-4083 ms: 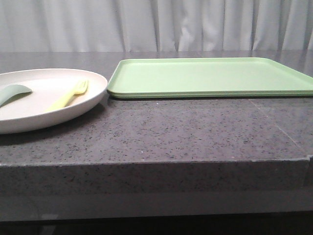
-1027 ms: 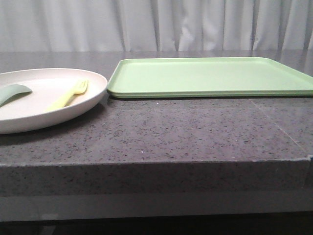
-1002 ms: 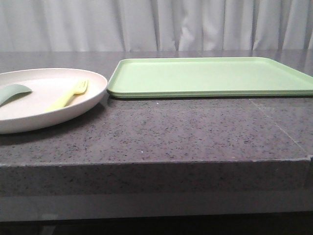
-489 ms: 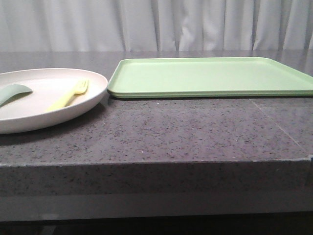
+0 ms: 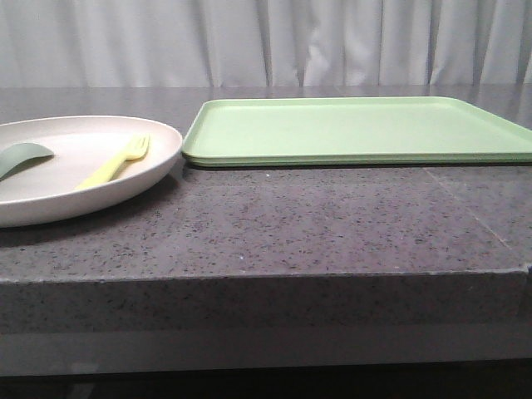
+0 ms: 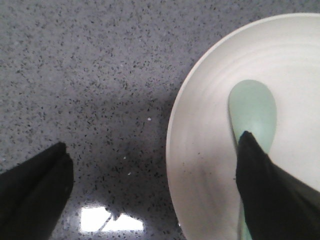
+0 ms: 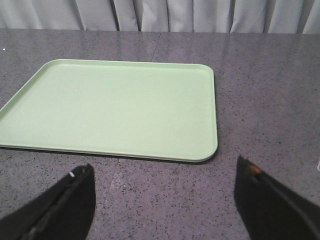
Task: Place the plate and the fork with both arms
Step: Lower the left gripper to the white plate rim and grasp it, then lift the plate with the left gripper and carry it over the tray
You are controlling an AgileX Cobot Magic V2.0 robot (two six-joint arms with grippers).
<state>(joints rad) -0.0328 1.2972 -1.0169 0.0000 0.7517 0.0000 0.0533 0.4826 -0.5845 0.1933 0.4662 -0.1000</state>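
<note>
On the dark speckled table (image 5: 332, 224) we see a light-green tray (image 5: 357, 129) to the right and far, lying flat. Just left of it sits the plate (image 5: 50, 195), which holds the fork (image 5: 116, 160) on its right part and a grey-green spoon (image 5: 21, 156) further left. Our left end effector (image 6: 155, 192) hangs open across the plate's rim, one finger over the spoon. Our right end effector (image 7: 165, 200) hangs open, near the tray's edge.

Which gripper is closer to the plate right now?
Left. The left gripper hangs open straddling the plate's rim, one finger over the grey-green spoon. The right gripper is open over bare counter, facing the green tray, with no plate in its view.
</note>
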